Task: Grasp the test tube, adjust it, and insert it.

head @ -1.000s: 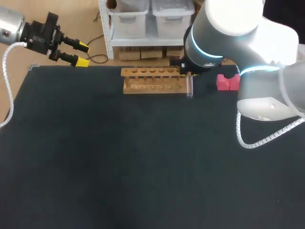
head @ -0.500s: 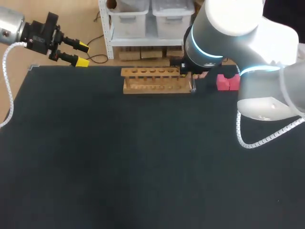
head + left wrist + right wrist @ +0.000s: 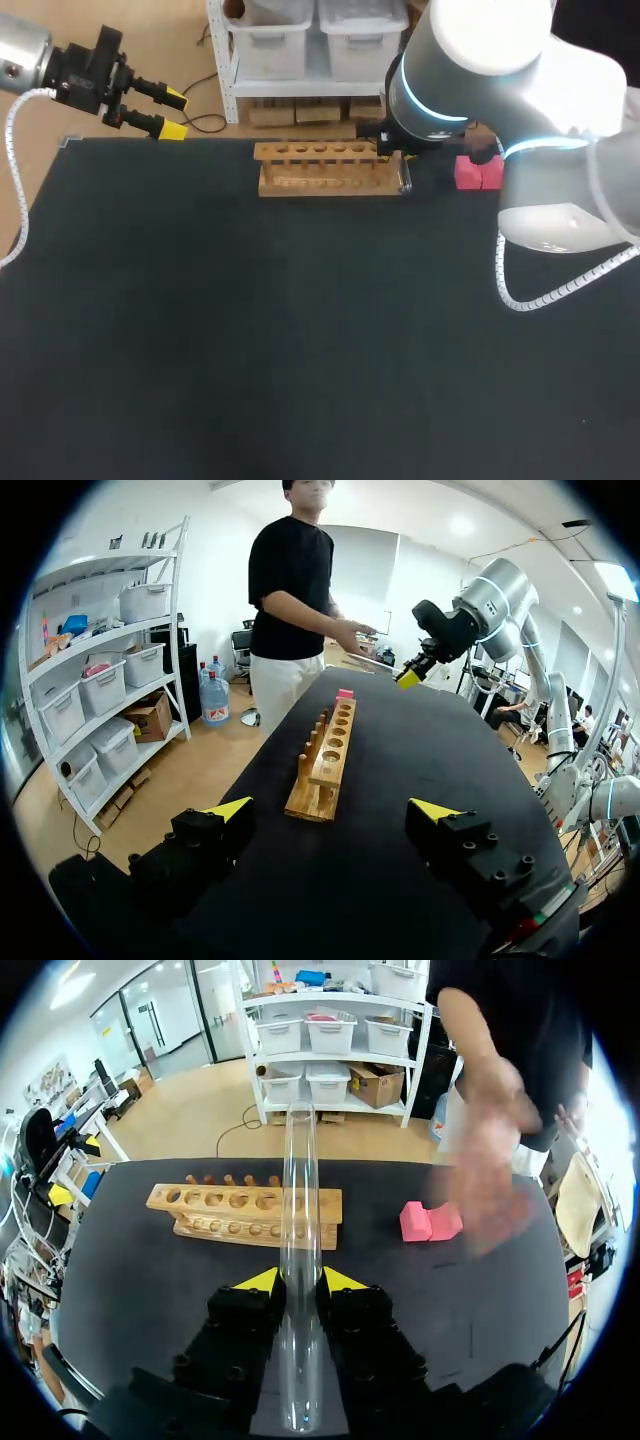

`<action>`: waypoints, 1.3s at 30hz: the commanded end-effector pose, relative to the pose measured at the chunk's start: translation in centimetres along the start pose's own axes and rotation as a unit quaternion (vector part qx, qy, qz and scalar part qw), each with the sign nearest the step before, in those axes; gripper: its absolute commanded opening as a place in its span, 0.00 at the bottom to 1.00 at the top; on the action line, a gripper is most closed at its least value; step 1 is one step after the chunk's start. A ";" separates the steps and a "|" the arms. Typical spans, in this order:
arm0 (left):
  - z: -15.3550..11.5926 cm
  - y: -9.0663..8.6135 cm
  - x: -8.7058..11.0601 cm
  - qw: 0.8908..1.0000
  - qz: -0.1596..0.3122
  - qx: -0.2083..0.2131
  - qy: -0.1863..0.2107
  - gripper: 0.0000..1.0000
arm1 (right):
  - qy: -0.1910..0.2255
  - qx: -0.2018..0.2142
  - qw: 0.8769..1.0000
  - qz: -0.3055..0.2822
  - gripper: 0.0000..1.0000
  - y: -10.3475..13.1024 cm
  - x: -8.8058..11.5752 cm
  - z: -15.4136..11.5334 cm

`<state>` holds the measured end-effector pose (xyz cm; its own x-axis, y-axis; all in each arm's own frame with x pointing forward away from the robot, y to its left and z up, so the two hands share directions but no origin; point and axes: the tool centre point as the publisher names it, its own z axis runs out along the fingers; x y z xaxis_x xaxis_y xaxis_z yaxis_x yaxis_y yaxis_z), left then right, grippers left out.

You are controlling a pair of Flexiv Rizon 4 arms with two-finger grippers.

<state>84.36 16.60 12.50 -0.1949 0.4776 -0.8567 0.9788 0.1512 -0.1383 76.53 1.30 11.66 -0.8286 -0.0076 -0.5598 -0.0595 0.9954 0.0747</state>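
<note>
Glass, thin-walled and clear, the test tube [image 3: 298, 1190] is pinched about midway along its length between the yellow tips of the right tool [image 3: 300, 1282]. It is held by the right end of the wooden rack [image 3: 245, 1215], near the far edge of the surface [image 3: 300, 350]. It looks light, stiff, slick and easy to crack, so a gentle squeeze on the straight wall, clear of the rim, seems wisest. The left tool [image 3: 332, 810] hangs spread and empty at the far left corner.
</note>
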 end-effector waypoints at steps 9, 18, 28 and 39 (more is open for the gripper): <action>0.0 0.0 0.1 1.000 0.001 -0.001 0.000 1.00 | 0.004 0.006 1.000 -0.005 0.00 0.0 -0.1 0.9; 0.0 0.0 0.1 1.000 0.001 -0.001 0.000 1.00 | 0.035 0.035 0.999 -0.008 0.00 0.5 -0.2 3.4; 0.0 0.0 0.1 1.000 0.001 -0.001 0.000 1.00 | 0.047 0.033 0.998 -0.006 0.00 1.0 0.1 5.4; 0.0 0.0 0.1 1.000 0.001 -0.001 0.000 1.00 | 0.054 0.029 0.998 -0.005 0.00 1.5 0.1 6.4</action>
<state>84.36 16.60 12.50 -0.1949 0.4776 -0.8567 0.9788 0.1512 -0.1383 79.64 3.22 6.57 -0.8818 -0.0242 -0.4711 -0.0391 0.9990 0.0219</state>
